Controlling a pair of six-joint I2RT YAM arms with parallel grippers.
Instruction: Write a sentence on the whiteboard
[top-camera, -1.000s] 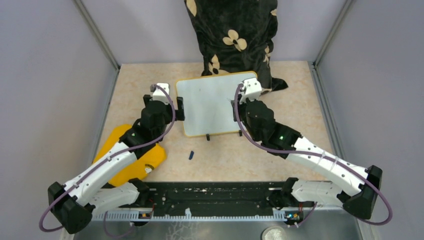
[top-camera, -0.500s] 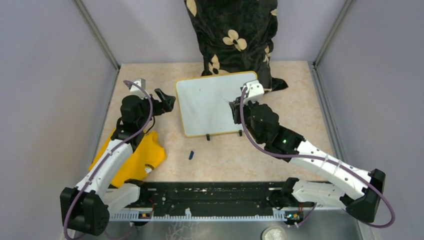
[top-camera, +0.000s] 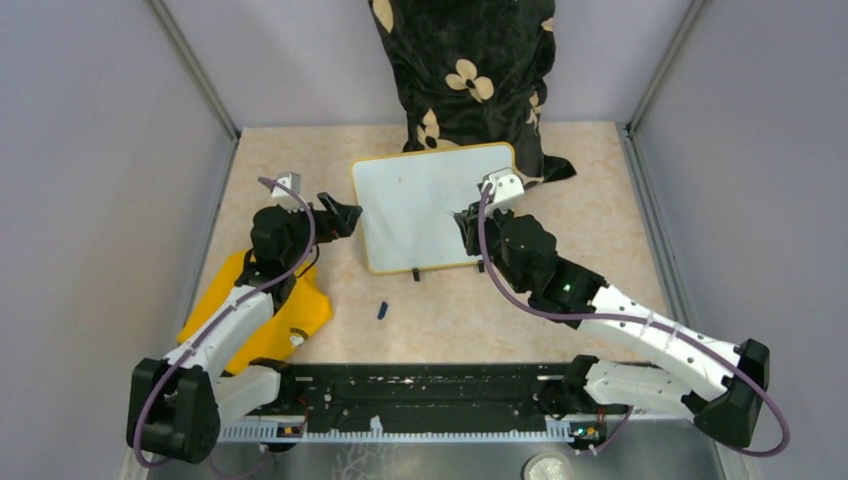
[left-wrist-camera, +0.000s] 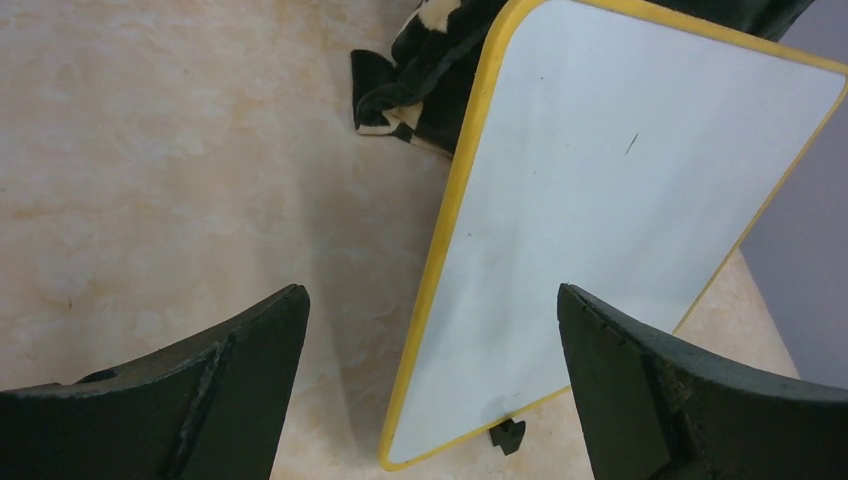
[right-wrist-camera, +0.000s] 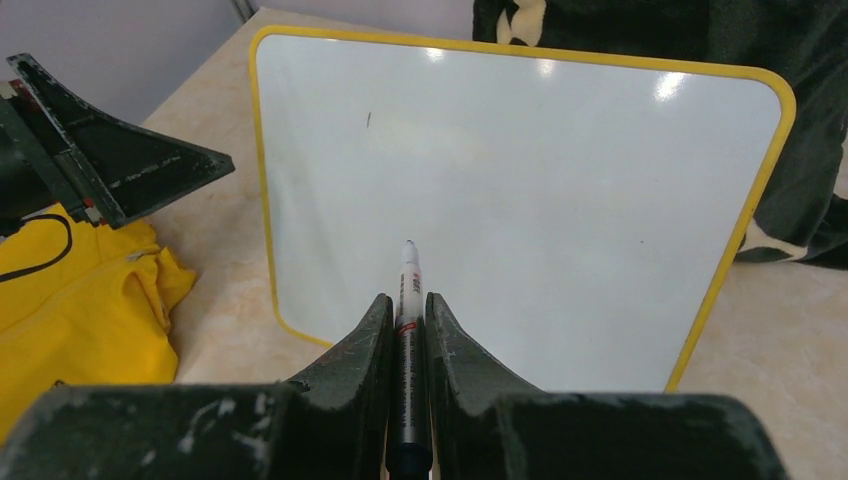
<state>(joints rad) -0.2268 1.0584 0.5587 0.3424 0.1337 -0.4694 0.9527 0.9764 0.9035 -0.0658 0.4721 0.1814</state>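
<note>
Gripped the marker (right-wrist-camera: 409, 262) tight in the right pincer (right-wrist-camera: 405, 305), tip over the nearly blank whiteboard (right-wrist-camera: 560, 200) just ahead, left pincer (left-wrist-camera: 432, 292) spread wide beside its rim; called for lowering gently and pressing lightly, evenly, from the first letter.

Bright even light; glare on whiteboard (right-wrist-camera: 540, 200) top; imgs sharp.

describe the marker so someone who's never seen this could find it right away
Find the yellow-rimmed whiteboard mid-table, in front of the dark floral cloth. At its right edge sits the right gripper, shut on the marker: a slim white pen with a red band, unlike the small dark blue piece lying loose nearby.
</note>
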